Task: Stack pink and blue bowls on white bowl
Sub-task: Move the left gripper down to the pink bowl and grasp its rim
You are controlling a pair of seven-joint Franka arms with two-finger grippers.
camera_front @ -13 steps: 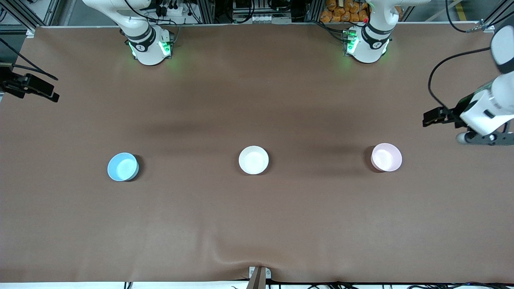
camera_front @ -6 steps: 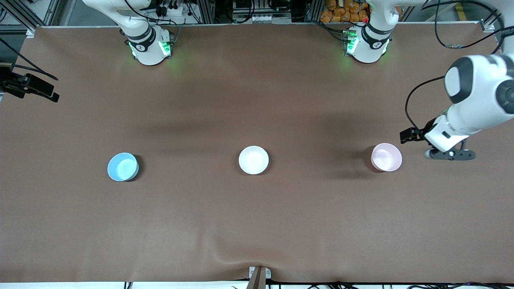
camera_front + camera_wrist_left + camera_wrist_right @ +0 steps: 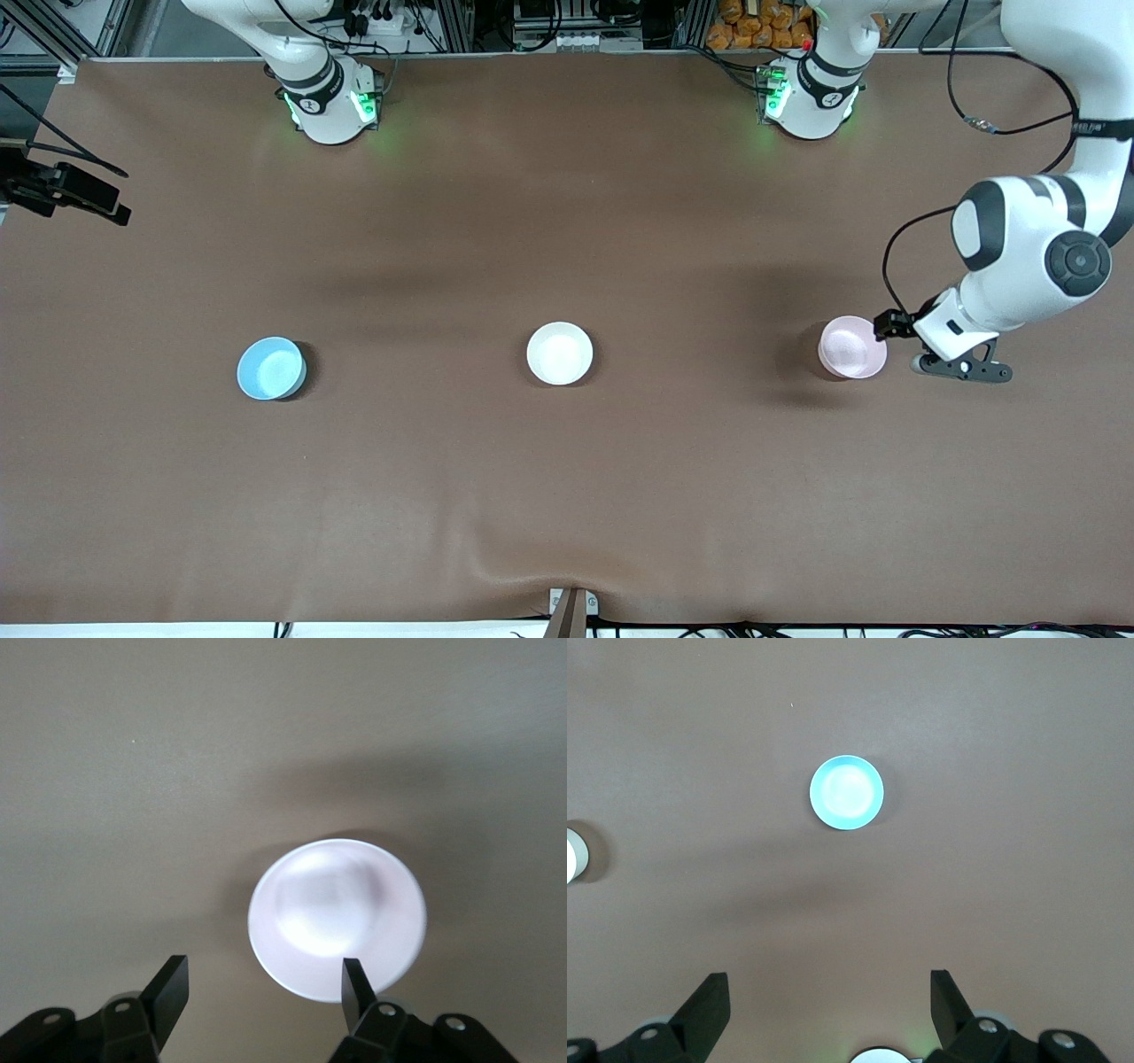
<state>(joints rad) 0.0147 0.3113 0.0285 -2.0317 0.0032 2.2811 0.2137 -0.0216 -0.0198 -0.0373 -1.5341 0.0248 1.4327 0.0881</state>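
3 bowls sit apart in 1 row along the middle of the brown table (image 3: 567, 496), nothing stacked yet. The left gripper (image 3: 266, 990) hangs just over the pink bowl (image 3: 851, 346) near the left arm's end of the table, its fingers spread, 1 above the rim, gripping nothing. The white bowl (image 3: 559, 353) waits at centre; the blue bowl (image 3: 271, 368) lies toward the right arm's end. The right gripper (image 3: 830, 1001) waits high over the table, fingers apart and empty. Both stacking moves remain.
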